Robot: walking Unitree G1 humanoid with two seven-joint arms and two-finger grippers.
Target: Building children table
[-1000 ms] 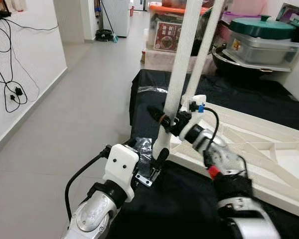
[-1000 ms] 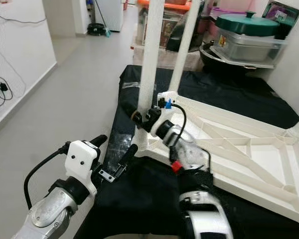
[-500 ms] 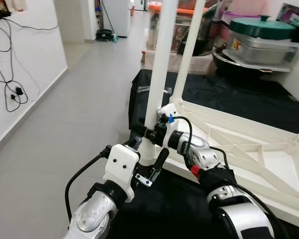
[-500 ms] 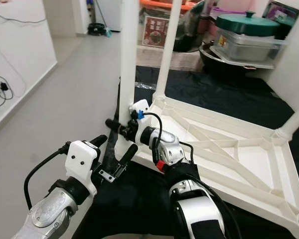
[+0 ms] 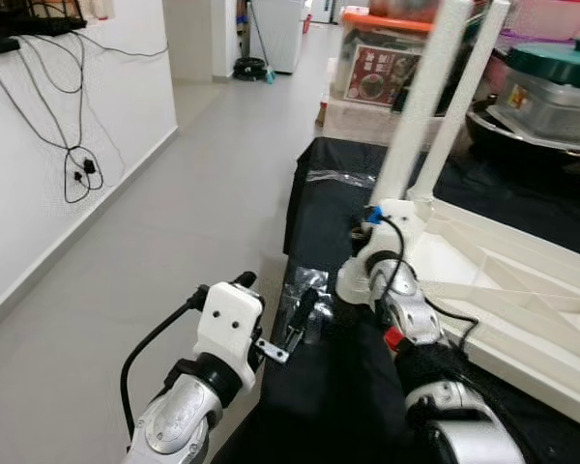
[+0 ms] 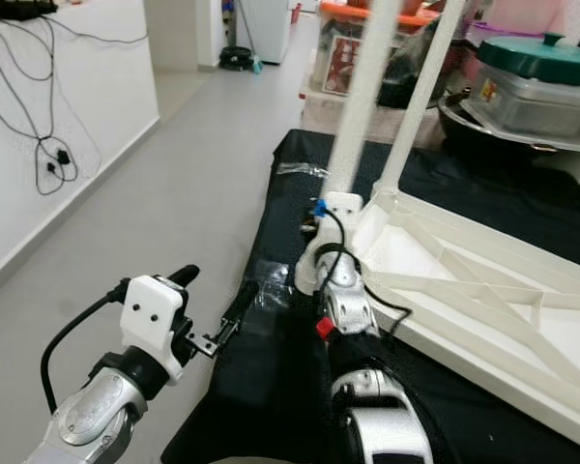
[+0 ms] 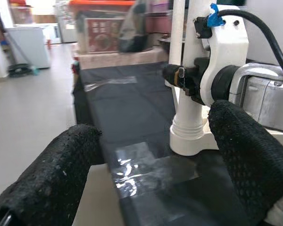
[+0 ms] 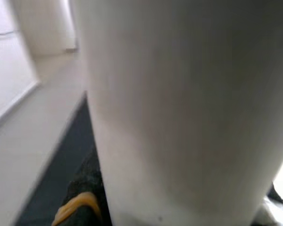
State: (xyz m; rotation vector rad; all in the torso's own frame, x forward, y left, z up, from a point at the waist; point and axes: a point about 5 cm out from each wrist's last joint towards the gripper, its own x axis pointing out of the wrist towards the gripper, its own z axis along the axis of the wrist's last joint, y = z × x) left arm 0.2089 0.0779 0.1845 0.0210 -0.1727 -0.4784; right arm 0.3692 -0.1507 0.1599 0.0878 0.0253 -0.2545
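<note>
While the white plastic children's table (image 6: 483,280) lies upside down on the black cloth-covered counter (image 5: 338,377), its ribbed underside facing up, two round white legs stand up out of it at its left end: the nearer white leg (image 5: 420,106) rises from a flared socket at the near corner, and a second white leg (image 5: 464,97) stands behind it at the far corner. And there's the right claw (image 7: 181,77), pressed right up against the base of that nearer leg, just above the socket; the right wrist view has the pale leg surface hard against the lens with a black fingertip (image 8: 87,188) lying against it, so the fingers are touching the leg, but whether they are clamped around it I cannot tell. The silver right arm (image 6: 343,300) runs forward over the counter to that corner, a black cable looping over its white wrist housing. Over on the left, the left claw (image 5: 295,324) hangs at the near left edge of the counter, its two black fingers (image 7: 52,179) spread wide apart and gripping nothing, above a patch of clear shiny plastic film (image 7: 141,169) taped to the black cloth. Off to the left runs grey tiled floor (image 5: 135,251) beside a white wall with dangling black cables (image 5: 72,155).
</note>
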